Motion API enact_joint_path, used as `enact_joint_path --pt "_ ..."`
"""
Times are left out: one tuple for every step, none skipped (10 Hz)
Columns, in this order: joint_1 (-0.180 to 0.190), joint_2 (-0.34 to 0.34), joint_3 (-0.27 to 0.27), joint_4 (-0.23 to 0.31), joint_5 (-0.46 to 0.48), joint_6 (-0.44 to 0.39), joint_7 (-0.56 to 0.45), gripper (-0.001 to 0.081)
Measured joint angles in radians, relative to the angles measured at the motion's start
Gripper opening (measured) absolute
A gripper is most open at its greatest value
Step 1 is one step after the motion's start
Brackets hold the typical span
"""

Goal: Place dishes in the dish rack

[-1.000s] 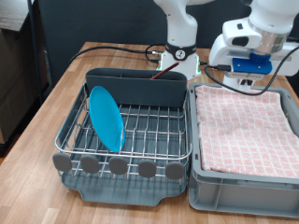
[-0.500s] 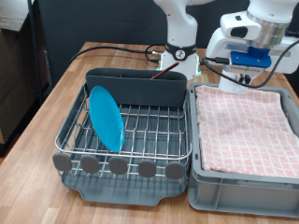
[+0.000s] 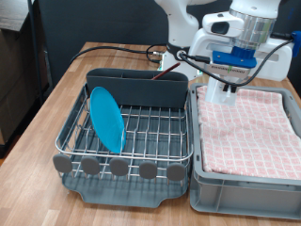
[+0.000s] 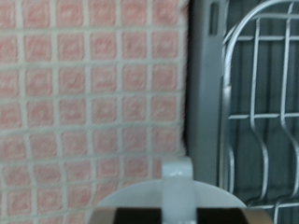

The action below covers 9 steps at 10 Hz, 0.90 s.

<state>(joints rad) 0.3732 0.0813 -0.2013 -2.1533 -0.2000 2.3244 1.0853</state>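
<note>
Your gripper (image 3: 229,91) hangs above the crate's pink checked cloth (image 3: 249,127), grasping a white cup (image 4: 168,198). Blue plate (image 3: 107,119) stands at the dish rack's (image 3: 127,169) 9 o'clock.

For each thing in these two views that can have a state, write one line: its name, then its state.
Plate: standing on edge in the rack, at the exterior view's left.
Rack: holds the plate and a thin reddish-brown stick.
Crate: open, lined with pink cloth.
Cup: in the claw, above the crate.
Claw: shut on the cup.
</note>
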Motion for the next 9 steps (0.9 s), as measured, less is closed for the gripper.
enact_joint_path --pt "-0.006 0.012 -0.014 0.025 -0.003 0.003 -0.009 0.0070" --pt "-0.011 0.029 -0.025 0.056 -0.003 0.002 -0.030 0.0070" --pt "-0.019 0.048 -0.034 0.091 -0.003 0.002 -0.056 0.0070" --pt "-0.025 0.070 -0.043 0.131 -0.004 0.001 -0.088 0.0070" --pt "-0.027 0.102 -0.046 0.171 -0.004 -0.006 -0.114 0.0070" --pt "-0.026 0.102 -0.046 0.170 0.000 -0.006 -0.111 0.0070" --pt "-0.026 0.102 -0.046 0.170 -0.001 -0.005 -0.113 0.0070" --pt "-0.027 0.107 -0.047 0.174 0.000 -0.005 -0.125 0.0070" --pt "-0.028 0.122 -0.048 0.191 0.005 -0.006 -0.141 0.0070"
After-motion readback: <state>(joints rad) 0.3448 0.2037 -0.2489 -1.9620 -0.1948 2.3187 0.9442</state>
